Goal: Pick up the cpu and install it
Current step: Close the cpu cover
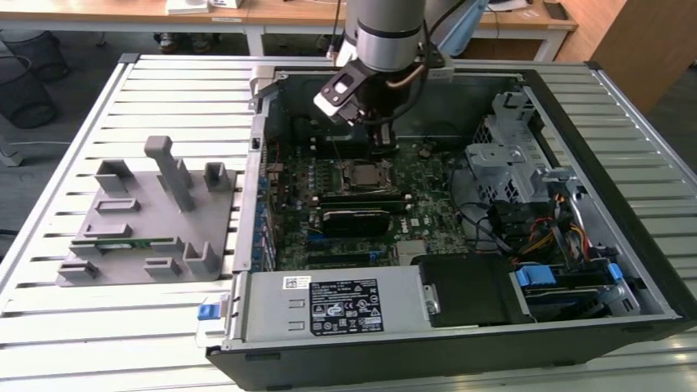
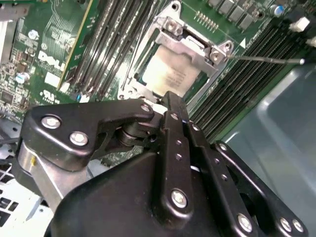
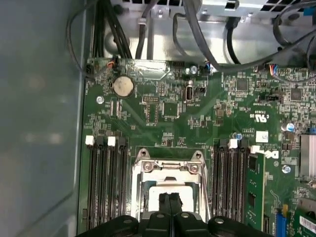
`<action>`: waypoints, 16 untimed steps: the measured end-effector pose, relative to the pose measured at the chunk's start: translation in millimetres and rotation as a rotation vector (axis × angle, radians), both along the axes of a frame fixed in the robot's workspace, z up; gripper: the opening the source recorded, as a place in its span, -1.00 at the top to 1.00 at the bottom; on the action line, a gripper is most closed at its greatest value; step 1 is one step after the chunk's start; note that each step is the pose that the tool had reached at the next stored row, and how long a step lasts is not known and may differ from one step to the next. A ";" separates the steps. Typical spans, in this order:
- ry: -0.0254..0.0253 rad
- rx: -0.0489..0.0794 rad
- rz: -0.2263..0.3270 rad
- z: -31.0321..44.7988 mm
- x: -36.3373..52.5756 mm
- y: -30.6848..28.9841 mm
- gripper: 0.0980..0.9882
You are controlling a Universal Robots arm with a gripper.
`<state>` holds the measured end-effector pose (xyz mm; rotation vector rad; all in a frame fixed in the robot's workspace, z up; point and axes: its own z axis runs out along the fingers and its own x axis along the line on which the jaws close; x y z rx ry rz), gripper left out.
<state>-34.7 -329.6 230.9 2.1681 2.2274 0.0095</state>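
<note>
Silvery cpu (image 2: 170,74) sits in the socket (image 2: 193,43), gripper (image 2: 171,98) just over it, fingers (image 3: 165,203) pinched together, empty. Seating step, I'd say; needs a gentle, square touch.

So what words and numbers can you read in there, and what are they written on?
Little text here can be quoted as it reads.
black label on the metal box, exterior view: white print, too small to read.
white sticker beside it: too small to read.
motherboard, second wrist view: a white DELL logo, and tiny codes too small to read.
cpu top: faint marks, unreadable.
</note>
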 end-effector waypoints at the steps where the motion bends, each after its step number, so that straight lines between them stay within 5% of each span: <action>1: 0.0005 0.000 0.000 -0.8 -0.9 -0.1 0.98; 11: 0.0040 0.000 0.001 -9.5 -25.3 -1.0 0.98; 16: 0.0047 0.000 0.001 -13.5 -30.1 -1.0 0.98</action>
